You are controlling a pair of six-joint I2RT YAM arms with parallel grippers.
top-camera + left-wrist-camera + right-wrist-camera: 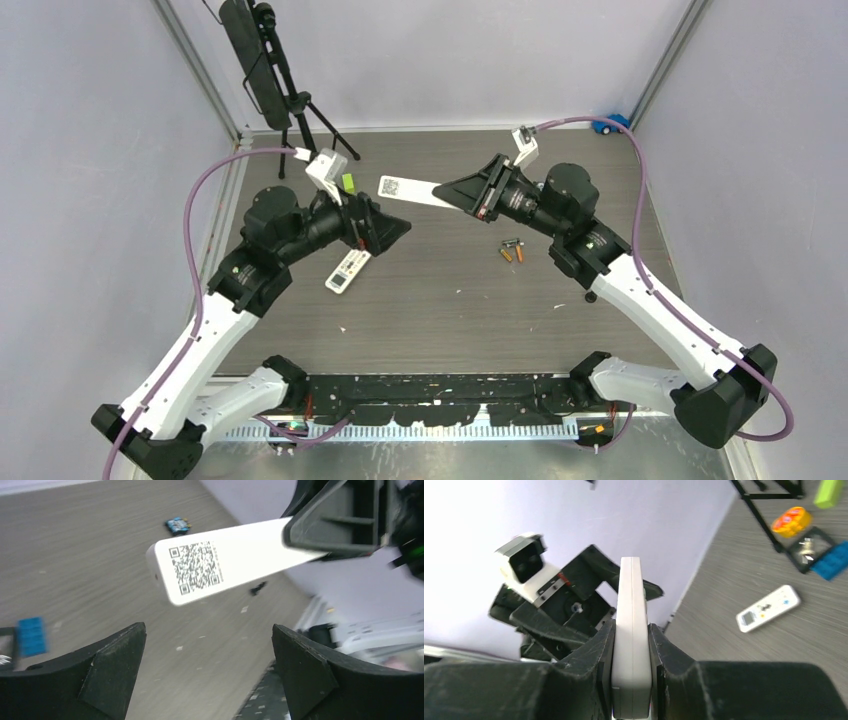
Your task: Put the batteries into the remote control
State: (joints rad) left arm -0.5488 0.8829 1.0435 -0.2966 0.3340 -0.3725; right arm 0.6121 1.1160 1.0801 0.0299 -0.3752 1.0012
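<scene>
The right gripper [630, 630] is closed on a flat white plastic remote [410, 190], gripped edge-on and held in the air above the table [450, 310]. The remote's smooth back carries a square QR label. The left gripper [210, 645] is empty, its black wedge-shaped jaws wide apart just beside the remote's free end. Slim cylindrical batteries [512, 250], orange-copper and dark, lie on the grey wood-grain table near the right arm. A second remote [347, 270] lies face up under the left arm.

The white remote [405, 189] disappears at one end between the fingers of the right gripper [447, 189]; a second remote [343, 274] lies partly hidden under the left gripper [403, 229]; the batteries [511, 250] are too small to tell their ends apart
</scene>
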